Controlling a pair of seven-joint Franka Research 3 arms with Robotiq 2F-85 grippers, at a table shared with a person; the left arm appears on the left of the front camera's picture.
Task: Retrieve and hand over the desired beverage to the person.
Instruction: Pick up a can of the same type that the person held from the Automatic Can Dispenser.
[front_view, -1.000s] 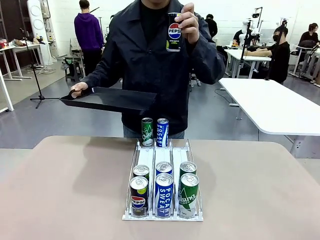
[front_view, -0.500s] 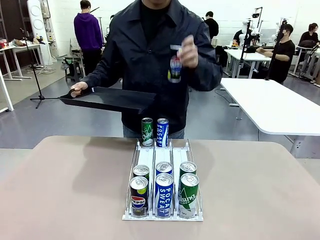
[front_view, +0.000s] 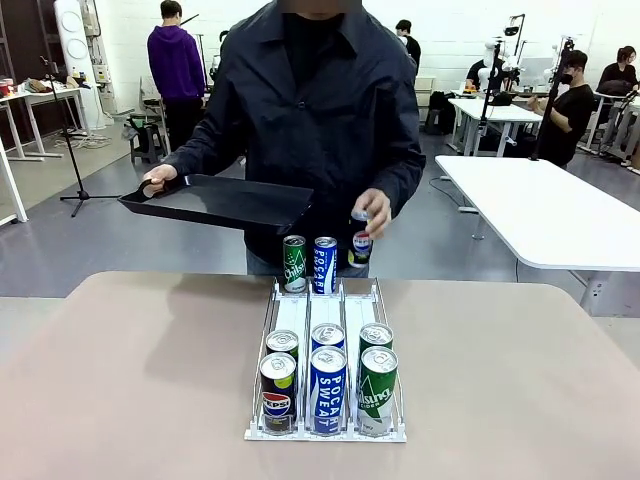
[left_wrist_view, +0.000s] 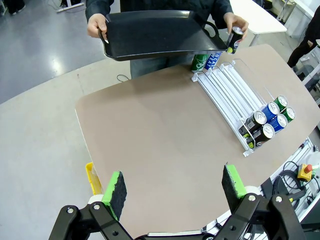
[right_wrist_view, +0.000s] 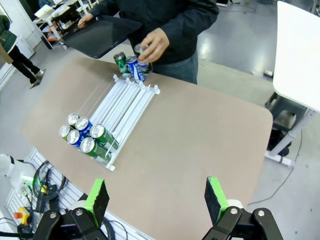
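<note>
The person in a dark jacket stands at the table's far side, holding a black tray level in one hand. The other hand holds a Pepsi can low, at the far end of the white rack, beside a green can and a Pocari Sweat can. Several cans stand at the rack's near end, among them a Pepsi can. My left gripper hangs open high above the table. My right gripper is open too, well back from the rack.
The tan table is bare on both sides of the rack. A white table stands at the back right. Other people sit or stand farther off. A yellow piece sticks to the table's edge in the left wrist view.
The person's hand has brought the Pepsi can down from head height to the rack's far end. The tray has stayed in place.
</note>
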